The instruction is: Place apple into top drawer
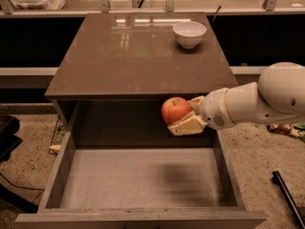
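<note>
1 apple (175, 110), stem up | in gripper (181, 114) fingers (188, 125); abv top drawer (133, 175)

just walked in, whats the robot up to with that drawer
The robot's arm reaches in from the right, and its gripper is shut on the apple, holding it in the air above the back right part of the open top drawer, just below the cabinet top. The apple is not yet set down. A white bowl sits on the cabinet top.
</note>
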Action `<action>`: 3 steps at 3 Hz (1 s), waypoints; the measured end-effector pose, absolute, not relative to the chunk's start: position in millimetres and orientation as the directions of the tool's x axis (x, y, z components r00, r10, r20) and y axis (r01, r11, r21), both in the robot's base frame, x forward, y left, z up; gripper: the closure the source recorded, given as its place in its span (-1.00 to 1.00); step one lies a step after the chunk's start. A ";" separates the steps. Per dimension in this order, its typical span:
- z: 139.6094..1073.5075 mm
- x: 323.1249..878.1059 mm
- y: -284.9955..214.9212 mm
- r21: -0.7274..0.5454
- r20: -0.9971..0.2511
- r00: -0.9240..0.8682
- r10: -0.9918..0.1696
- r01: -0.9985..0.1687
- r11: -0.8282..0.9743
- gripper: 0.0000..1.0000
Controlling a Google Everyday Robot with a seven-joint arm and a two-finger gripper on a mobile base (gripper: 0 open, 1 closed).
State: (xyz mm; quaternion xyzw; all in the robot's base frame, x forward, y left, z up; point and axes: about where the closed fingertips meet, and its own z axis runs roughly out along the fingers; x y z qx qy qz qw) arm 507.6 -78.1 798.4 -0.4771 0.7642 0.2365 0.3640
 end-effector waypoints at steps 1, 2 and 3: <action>795.5 507.7 -72.2 0.014 -0.783 -0.273 -0.559 -0.906 0.422 1.00; 779.8 501.3 -61.7 0.021 -0.805 -0.254 -0.536 -0.916 0.402 1.00; 720.4 480.3 -23.6 0.068 -0.870 -0.228 -0.437 -0.933 0.353 1.00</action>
